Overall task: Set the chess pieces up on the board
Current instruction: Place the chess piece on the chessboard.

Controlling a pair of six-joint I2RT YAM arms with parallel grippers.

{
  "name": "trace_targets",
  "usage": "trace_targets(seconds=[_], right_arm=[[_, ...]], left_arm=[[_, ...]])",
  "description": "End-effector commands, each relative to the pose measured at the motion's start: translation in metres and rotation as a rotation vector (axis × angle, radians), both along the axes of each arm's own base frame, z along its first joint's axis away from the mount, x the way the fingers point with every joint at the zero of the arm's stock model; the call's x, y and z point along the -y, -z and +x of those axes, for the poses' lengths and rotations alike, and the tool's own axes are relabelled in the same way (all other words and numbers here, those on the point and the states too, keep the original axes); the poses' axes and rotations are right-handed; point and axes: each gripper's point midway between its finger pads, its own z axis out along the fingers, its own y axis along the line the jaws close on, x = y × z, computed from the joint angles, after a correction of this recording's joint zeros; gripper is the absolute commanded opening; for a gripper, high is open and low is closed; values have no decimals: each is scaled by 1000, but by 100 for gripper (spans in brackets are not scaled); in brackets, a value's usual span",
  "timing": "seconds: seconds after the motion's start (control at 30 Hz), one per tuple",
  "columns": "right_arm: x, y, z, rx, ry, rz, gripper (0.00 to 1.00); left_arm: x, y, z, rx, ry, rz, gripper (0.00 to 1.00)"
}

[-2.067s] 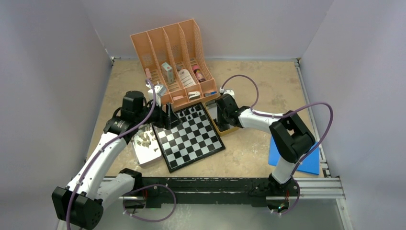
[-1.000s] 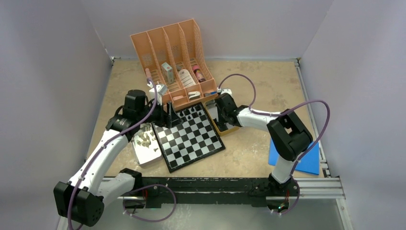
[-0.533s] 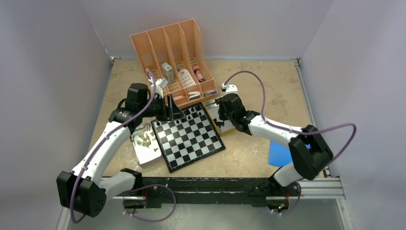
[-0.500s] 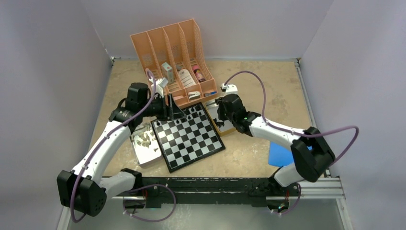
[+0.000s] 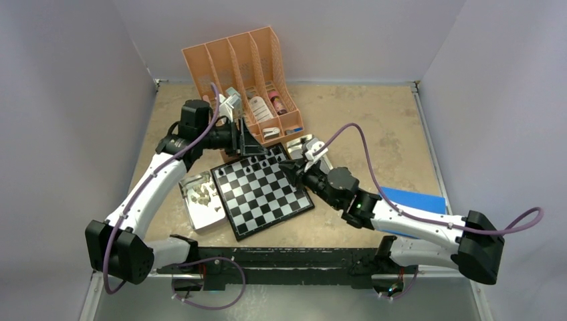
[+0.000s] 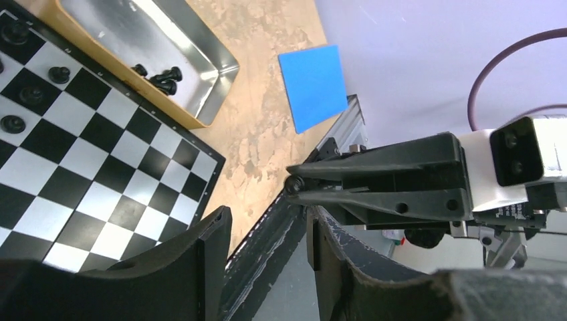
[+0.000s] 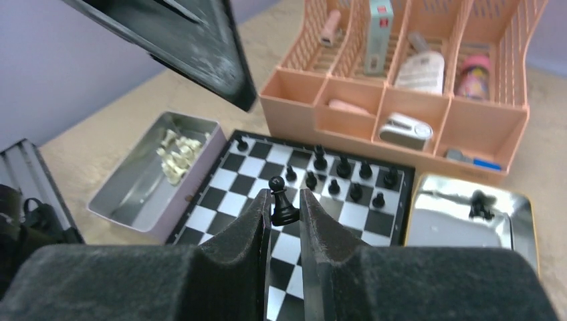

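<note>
The right gripper [image 7: 282,198] has swung from the tray [image 7: 441,231] to over the board [image 5: 267,200]. It pinches a black pawn [image 7: 283,204] upright, and the black rows lie just ahead of its fingers. The left gripper [image 6: 267,222] hangs half-open and empty near the far corner.

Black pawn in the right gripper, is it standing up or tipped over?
Upright. The black pawn stands head up, base down, pinched in the right gripper.

The robot has white links [image 5: 148,194], black joints [image 5: 483,253], looping purple cables [image 5: 365,151] and black end effector fingers [image 7: 227,267].
</note>
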Motion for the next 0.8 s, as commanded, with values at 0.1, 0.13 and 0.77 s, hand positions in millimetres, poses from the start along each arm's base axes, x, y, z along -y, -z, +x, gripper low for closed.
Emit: trace_targets(seconds=[0.1, 0.13, 0.77], right_arm=[[-6, -60, -18, 211, -39, 120, 12], [-8, -61, -18, 210, -41, 119, 12], [-24, -61, -17, 191, -37, 113, 11]], left_arm=[[13, -36, -22, 48, 157, -144, 42], [13, -36, -24, 45, 175, -156, 42], [20, -7, -29, -19, 247, -172, 40]])
